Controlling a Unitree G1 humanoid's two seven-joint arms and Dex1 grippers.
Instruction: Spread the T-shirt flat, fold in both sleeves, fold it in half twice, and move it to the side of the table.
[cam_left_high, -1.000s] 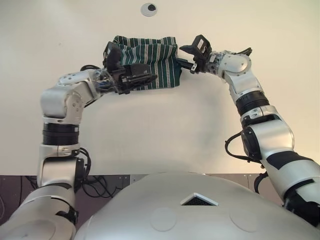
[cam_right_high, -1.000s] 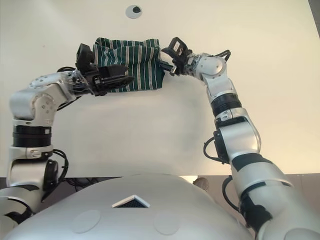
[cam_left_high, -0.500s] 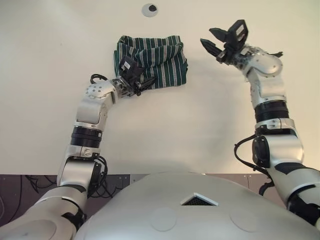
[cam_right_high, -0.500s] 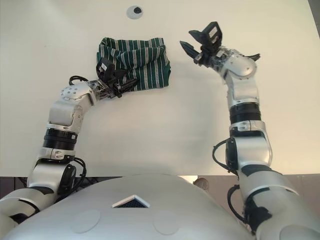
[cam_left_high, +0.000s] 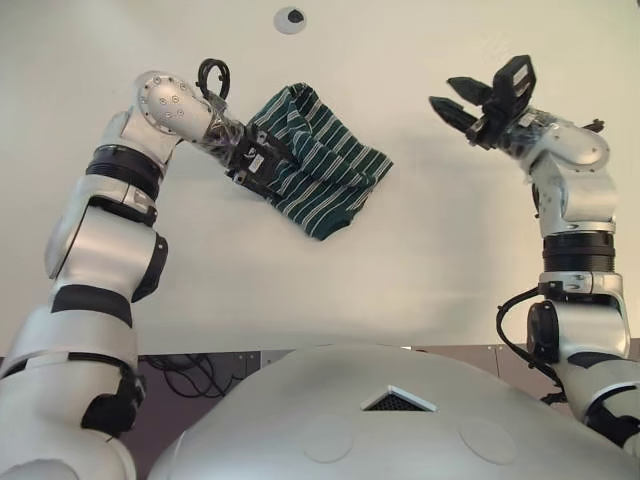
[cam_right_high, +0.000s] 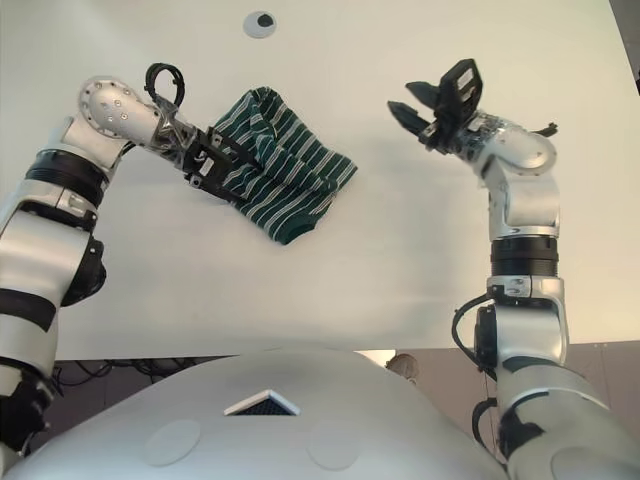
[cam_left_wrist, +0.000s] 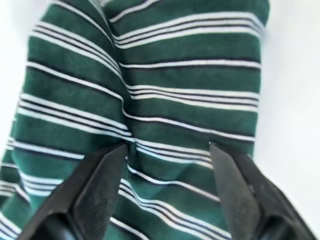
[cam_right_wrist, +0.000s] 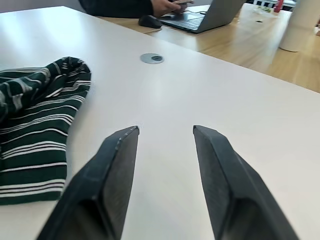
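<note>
The folded T-shirt (cam_left_high: 322, 177), dark green with white stripes, lies askew on the white table (cam_left_high: 330, 290), one corner pointing toward me. My left gripper (cam_left_high: 262, 168) is at its far-left edge. In the left wrist view its fingers (cam_left_wrist: 102, 182) stand wide apart with the striped cloth (cam_left_wrist: 190, 100) spread between and under them, so it is open. My right gripper (cam_left_high: 480, 95) is open and holds nothing, raised well to the right of the shirt. The right wrist view shows its gripper (cam_right_wrist: 165, 129) over bare table, with the shirt (cam_right_wrist: 35, 125) off to one side.
A round grey cable port (cam_left_high: 291, 18) sits in the table beyond the shirt. The table's near edge (cam_left_high: 330, 347) runs just in front of me. Farther back, on another table, stand a laptop (cam_right_wrist: 205, 15) and a mouse, with a person's hand at the laptop.
My right gripper let go of the shirt's right edge and moved off to the right, open. My left arm swung outward and its gripper came down; the shirt turned askew and slid nearer.
</note>
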